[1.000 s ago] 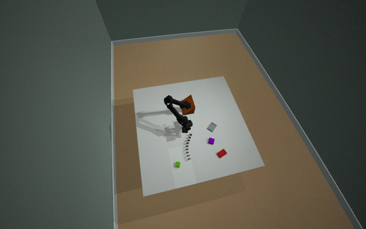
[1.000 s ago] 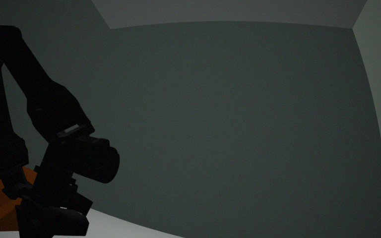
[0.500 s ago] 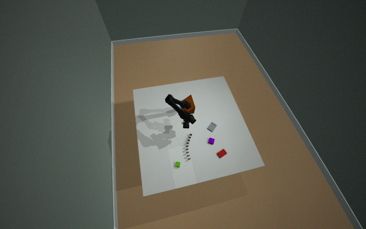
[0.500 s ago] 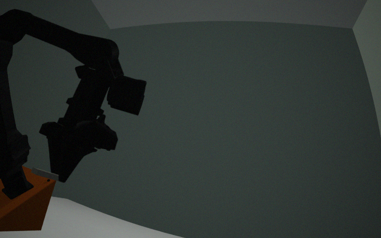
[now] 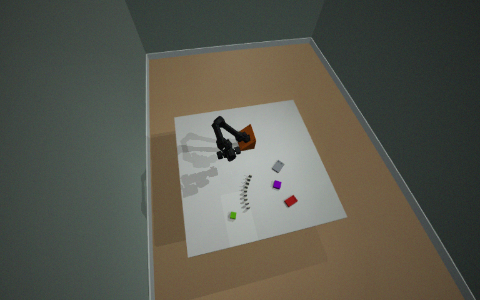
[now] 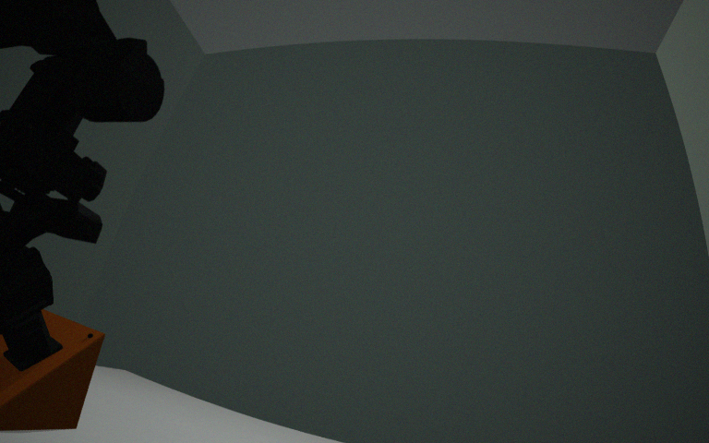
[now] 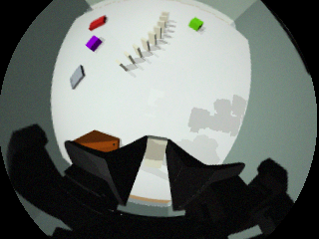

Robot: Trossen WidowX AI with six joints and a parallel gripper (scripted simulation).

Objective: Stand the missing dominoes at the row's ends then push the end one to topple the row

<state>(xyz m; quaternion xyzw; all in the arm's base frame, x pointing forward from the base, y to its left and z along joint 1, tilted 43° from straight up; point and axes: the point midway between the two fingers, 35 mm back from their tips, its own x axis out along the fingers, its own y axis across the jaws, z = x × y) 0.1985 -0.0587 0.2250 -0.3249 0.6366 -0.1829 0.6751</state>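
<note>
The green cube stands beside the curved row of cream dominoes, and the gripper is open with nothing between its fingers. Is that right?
Not quite: the gripper is shut on a cream domino, as the wrist view shows. The green cube does stand beside the curved row of cream dominoes.
</note>
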